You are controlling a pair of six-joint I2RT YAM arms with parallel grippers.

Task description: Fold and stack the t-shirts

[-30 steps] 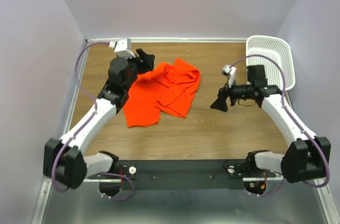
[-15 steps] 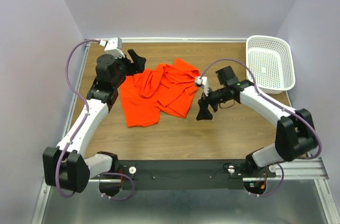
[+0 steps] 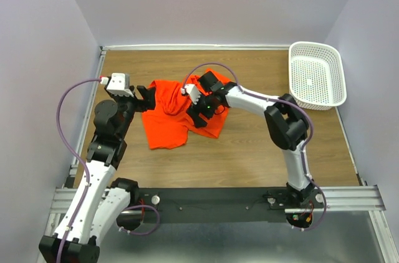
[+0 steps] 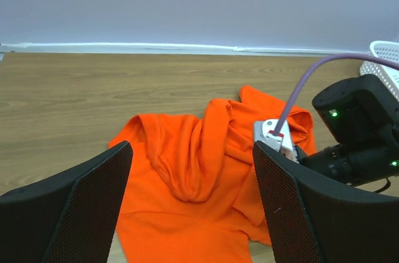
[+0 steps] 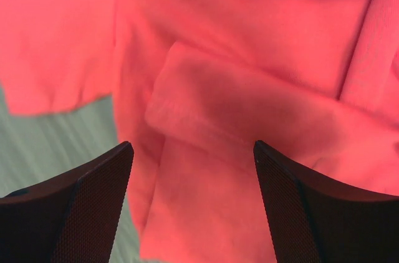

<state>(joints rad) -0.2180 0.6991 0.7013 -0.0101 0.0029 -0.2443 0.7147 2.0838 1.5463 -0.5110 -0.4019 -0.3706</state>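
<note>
On the table [image 3: 249, 148], t-shirt [image 3: 167, 129]: crumpled, to flatten first.
Right gripper [image 5: 193, 151]: fingers spread just above the cloth; pinch one layer only.
Left gripper [image 4: 191, 151]: fingers spread; take the near edge.

Orange-red t-shirt [image 3: 171, 116] — crumpled, mid-table
</note>
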